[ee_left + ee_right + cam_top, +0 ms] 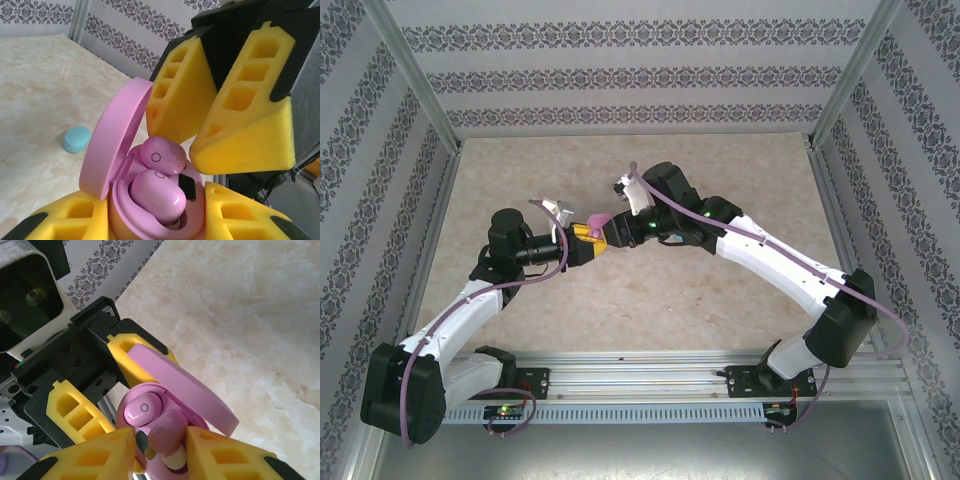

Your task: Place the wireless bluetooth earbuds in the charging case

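My left gripper is shut on the open pink charging case, held above the table with its lid swung up. Two pale pink earbuds are in the case. One sits flat in its well, its ring mark facing up. The other stands tilted in the second well, its white tip showing. My right gripper is open, its yellow fingertips close over the tilted bud. In the left wrist view those fingers hang just above the case and grip nothing.
A light blue rounded piece lies on the marble tabletop beyond the case; I cannot tell whether it is a case or a bud. Patterned walls and metal posts ring the table.
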{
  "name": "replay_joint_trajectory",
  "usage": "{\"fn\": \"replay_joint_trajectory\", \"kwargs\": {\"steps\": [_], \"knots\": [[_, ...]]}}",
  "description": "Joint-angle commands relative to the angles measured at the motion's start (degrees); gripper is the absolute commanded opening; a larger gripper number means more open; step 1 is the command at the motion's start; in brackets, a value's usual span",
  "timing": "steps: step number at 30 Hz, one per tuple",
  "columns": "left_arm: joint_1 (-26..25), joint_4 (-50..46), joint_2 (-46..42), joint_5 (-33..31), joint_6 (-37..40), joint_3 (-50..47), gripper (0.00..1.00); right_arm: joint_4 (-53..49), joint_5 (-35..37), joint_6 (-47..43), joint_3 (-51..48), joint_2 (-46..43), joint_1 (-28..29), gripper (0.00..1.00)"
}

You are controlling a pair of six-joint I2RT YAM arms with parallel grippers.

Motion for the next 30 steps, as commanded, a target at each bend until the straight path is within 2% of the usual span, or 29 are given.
{"fn": "replay_joint_trajectory", "kwargs": {"steps": [1,13,21,25,30], "knots": [[-0.35,4.45,-0.70,1.38,0.21,2.09,0.27,-3.23,2.54,-0.44,0.70,-0.63,0.40,0.33],[-0.40,3.61,-0.59,0.90,1.20,2.19,0.27,-3.41,3.48,1.31,-0.26,-2.91,0.24,0.37],[-0.46,4.29,-0.26,0.61,1.75,1.91,0.27,-1.44,3.66,4.19,-0.04,-6.81,-0.68,0.45],[-0.43,5.94,-0.43,0.79,1.74,1.76,0.27,2.46,4.11,9.06,-1.60,-8.49,-4.08,0.53],[-0.90,6.49,-0.01,0.81,2.50,2.30,0.27,7.89,0.77,17.84,-2.94,-6.01,-8.87,0.59]]}}
